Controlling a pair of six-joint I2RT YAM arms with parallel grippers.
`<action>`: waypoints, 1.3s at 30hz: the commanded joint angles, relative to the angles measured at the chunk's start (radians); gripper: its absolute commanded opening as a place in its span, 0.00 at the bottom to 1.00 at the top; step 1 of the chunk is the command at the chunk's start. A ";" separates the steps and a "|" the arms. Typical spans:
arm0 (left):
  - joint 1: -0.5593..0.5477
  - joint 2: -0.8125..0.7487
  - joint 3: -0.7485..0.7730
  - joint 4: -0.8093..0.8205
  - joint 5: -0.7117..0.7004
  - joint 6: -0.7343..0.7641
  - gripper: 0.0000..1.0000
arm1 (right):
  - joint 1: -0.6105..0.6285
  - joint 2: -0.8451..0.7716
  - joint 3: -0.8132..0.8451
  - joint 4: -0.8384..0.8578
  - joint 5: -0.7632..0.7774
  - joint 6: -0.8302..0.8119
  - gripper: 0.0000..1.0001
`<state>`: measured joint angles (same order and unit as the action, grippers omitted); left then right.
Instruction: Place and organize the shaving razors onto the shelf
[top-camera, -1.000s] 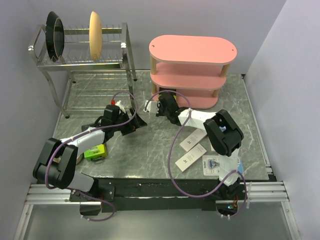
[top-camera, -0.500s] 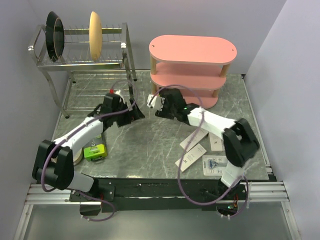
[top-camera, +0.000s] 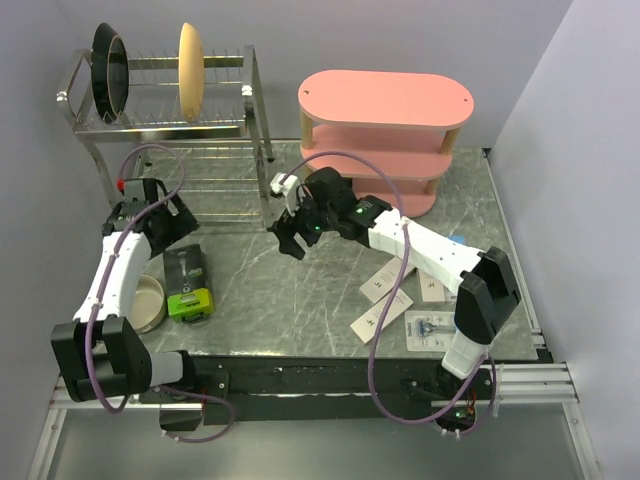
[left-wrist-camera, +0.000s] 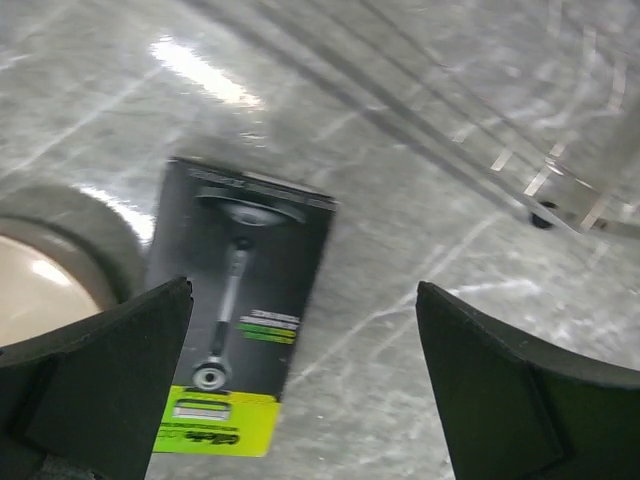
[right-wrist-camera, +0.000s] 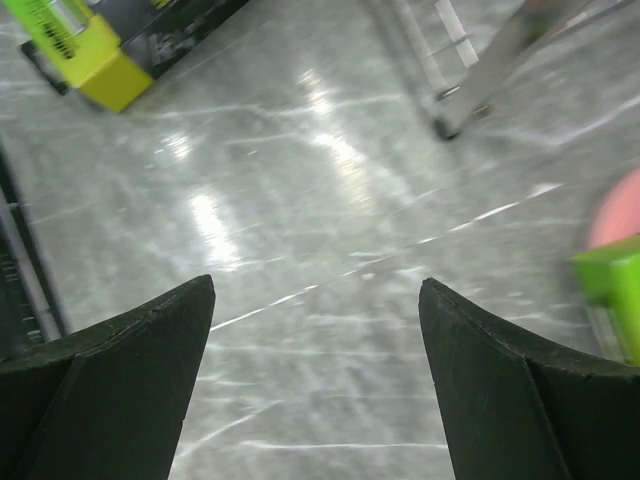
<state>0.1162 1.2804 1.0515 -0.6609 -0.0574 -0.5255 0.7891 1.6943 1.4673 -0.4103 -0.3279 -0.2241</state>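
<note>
Hovering over the black box (left-wrist-camera: 235, 300), well left of the shelf (top-camera: 390, 100), the left gripper (left-wrist-camera: 303, 290) gapes wide and empty, so the pick seems in hand. The right gripper (right-wrist-camera: 316, 285), just left of the shelf, is likewise open, holding nothing. Next: descend squarely, straddle the box, close.

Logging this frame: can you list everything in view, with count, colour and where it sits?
black-and-lime razor box: one clear, table left, beside the bowl; a blurred lime shape by something pink may be another.
white razor boxes: three, table front right.
blister pack: one, clear with blue card, front-right edge.
shelf: one, pink, back right.
bowl: one, tan, front left.
dish rack: one, metal, back left.
black dish: one, in the rack.
tan plate: one, in the rack.
left gripper: open, above the black-and-lime box.
right gripper: open, over bare table, centre.
</note>
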 joint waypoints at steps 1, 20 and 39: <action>0.059 0.039 0.035 -0.029 -0.053 0.030 0.99 | 0.012 -0.004 0.011 0.008 -0.054 0.118 0.89; 0.139 0.249 -0.108 0.078 0.175 -0.045 0.73 | 0.021 -0.053 -0.073 0.036 -0.037 0.124 0.89; -0.383 0.468 -0.022 0.256 0.461 -0.395 0.48 | -0.126 -0.200 -0.373 -0.004 0.015 0.445 0.96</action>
<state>-0.2058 1.6382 0.9764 -0.4770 0.3382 -0.8654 0.7547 1.6115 1.1816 -0.4084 -0.2966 0.0566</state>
